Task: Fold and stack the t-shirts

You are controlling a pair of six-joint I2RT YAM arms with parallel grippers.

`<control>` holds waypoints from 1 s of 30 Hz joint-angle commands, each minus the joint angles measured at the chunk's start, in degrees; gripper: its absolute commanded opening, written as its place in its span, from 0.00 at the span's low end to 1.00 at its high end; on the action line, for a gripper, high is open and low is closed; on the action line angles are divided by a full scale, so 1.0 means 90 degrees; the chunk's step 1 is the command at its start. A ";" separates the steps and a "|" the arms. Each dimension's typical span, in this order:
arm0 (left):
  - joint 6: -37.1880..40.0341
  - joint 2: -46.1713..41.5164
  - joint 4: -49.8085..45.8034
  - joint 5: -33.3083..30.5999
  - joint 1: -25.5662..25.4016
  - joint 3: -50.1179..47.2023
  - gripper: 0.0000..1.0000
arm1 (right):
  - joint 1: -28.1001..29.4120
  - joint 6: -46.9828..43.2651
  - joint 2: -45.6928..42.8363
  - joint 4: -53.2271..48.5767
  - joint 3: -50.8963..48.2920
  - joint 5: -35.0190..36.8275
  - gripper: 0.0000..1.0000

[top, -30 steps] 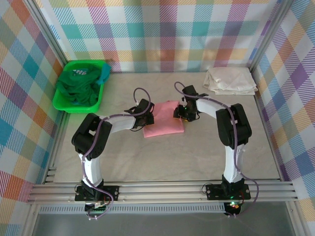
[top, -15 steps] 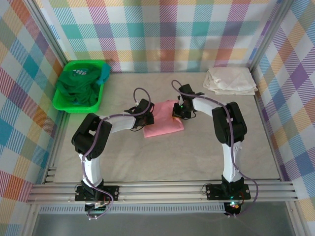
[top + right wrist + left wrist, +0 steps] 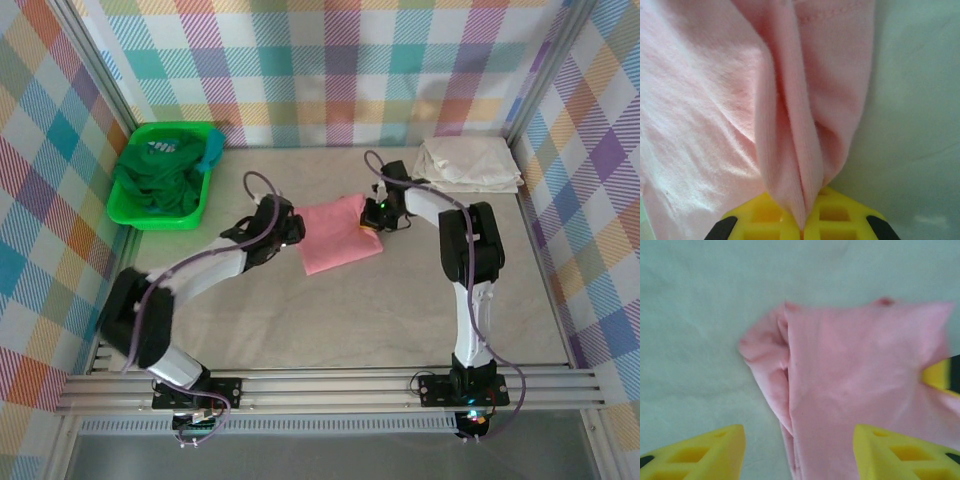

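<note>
**Right claw pinches the folded pink shirt while the left claw stands open**

A folded salmon-pink cloth t-shirt [image 3: 340, 235] lies on the pale table [image 3: 330, 320], midway between the two arms. A folded cream-white cloth t-shirt [image 3: 468, 164] sits at the far right corner. A bright green plastic bin [image 3: 128, 213] at far left holds crumpled dark green shirts [image 3: 158, 182].

The likely risk is the fold coming undone. The right gripper [image 3: 802, 220] holds only a narrow ridge of cloth at the shirt's right edge. A pull from there could slip off it, or lift the top layer and leave the rest behind. In the left wrist view the layers at the shirt's left edge already sit uneven and bunched, so dragging may spread them further.

The right gripper's yellow fingers are pressed together on that ridge of pink cloth. The left gripper [image 3: 799, 450] has its fingers spread apart, straddling the shirt's left edge and gripping nothing. Its tips are raised clear of the cloth.
</note>
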 commanded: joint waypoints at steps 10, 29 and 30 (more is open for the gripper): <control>0.0533 -0.1014 -0.0742 -0.0328 -0.0156 -0.0239 0.61 | -0.1181 -0.2024 0.1005 -0.2086 0.3651 0.1644 0.00; 0.0568 -0.0847 -0.1177 -0.0642 -0.0157 -0.0263 0.61 | -0.1852 -0.3639 0.2154 -0.2490 0.7334 0.2758 0.00; 0.0559 -0.0823 -0.1161 -0.0651 -0.0157 -0.0274 0.61 | -0.1882 -0.3678 0.2141 -0.2450 0.7378 0.2792 0.00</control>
